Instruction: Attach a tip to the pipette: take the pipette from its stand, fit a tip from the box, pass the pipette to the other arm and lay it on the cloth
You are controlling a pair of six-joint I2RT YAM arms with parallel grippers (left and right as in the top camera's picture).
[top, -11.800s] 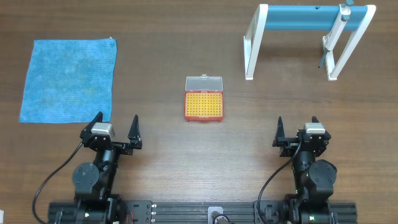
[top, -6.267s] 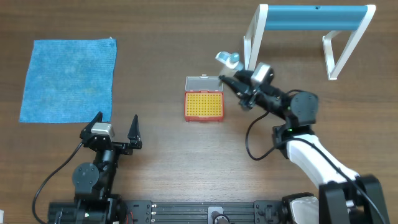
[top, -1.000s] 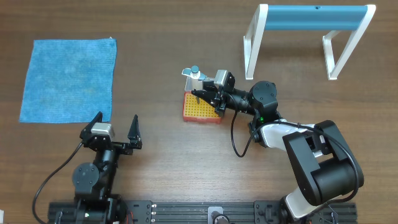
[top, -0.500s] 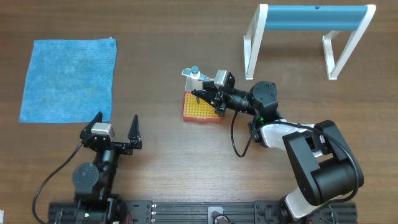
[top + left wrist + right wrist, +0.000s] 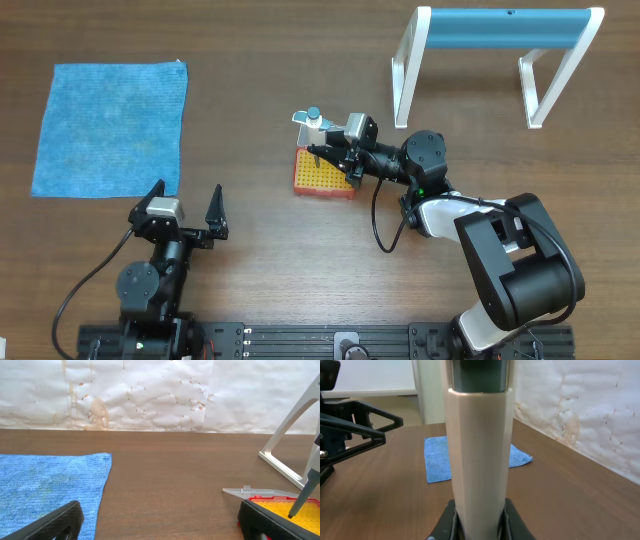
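Your right fingers [image 5: 440, 525] stay clamped on the pipette [image 5: 318, 128]. It has left the stand [image 5: 500, 28] and has held still this last second, nose down among the yellow tips [image 5: 272, 506] in the box [image 5: 325, 193]. The tip is likely being seated, with the handover next. Your left fingers [image 5: 216, 208] wait spread wide, empty.

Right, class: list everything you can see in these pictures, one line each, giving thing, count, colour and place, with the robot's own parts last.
pipette: one, white and grey, upright over the tip box, lower end at the yellow tips
tip box: one, red with yellow tips, clear lid open, middle of the table
cloth: one, blue, flat at the table's far left
stand: one, blue bar on white legs, far right
table: one, brown wood
left gripper: one, black, open, near its base beside the cloth
right gripper: one, black, shut on the pipette
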